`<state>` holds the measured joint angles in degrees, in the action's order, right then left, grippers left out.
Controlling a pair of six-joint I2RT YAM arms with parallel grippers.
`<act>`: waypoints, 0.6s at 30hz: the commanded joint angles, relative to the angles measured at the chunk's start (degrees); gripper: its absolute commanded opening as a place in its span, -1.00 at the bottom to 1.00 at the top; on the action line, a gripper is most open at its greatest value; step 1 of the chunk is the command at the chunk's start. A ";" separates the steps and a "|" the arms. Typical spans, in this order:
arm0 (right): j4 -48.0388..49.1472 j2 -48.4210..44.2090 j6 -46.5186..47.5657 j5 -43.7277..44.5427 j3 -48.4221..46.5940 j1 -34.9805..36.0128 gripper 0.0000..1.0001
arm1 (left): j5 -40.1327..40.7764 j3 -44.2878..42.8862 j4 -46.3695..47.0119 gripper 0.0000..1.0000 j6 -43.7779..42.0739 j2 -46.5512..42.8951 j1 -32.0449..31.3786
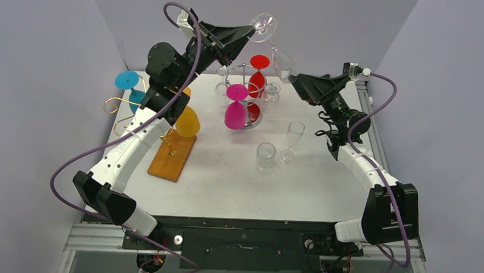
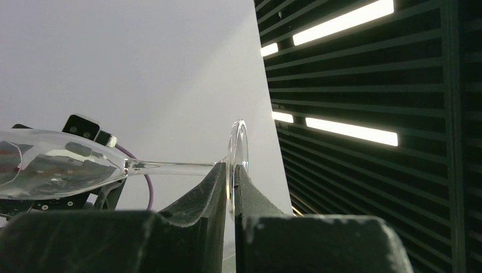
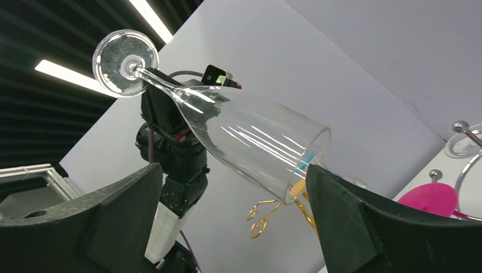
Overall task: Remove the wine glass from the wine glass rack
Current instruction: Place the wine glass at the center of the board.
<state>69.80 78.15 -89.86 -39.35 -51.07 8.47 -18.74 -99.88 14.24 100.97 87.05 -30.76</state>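
A clear wine glass (image 1: 273,43) is held high in the air above the silver wire rack (image 1: 248,94), lying nearly on its side. My left gripper (image 1: 250,29) is shut on the glass's round foot (image 2: 239,149); the stem and bowl (image 2: 57,165) run off to the left in the left wrist view. My right gripper (image 1: 293,80) is open, just below the bowl's mouth. In the right wrist view the bowl (image 3: 256,142) hangs between and above the two spread fingers (image 3: 128,199), its rim close to the right one.
The silver rack carries a red glass (image 1: 258,73), a magenta glass (image 1: 235,109) and clear ones. A gold wire rack on a wooden board (image 1: 172,155) holds a cyan glass (image 1: 129,84) and a yellow one (image 1: 188,122). Two clear glasses (image 1: 265,155) (image 1: 293,138) stand on the table.
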 commanded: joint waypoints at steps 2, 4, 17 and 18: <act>16.00 2.00 -6.82 -0.59 -3.16 1.19 0.79 | -0.65 1.96 8.60 -1.00 3.03 -1.68 -0.51; 18.75 3.00 -8.97 -0.39 -3.81 1.20 0.76 | -0.91 2.75 9.95 -1.00 3.98 -1.68 -0.64; 22.60 2.92 -13.80 3.35 -5.89 1.90 -0.27 | -2.17 6.68 13.40 -1.00 5.75 -2.28 -1.05; 22.06 2.37 -13.50 3.66 -5.89 1.90 -0.35 | -2.66 7.00 14.27 -1.00 5.96 -2.21 -1.05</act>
<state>83.74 83.13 -102.21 -37.95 -54.11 9.54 -19.94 -93.95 23.79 106.85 86.24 -31.46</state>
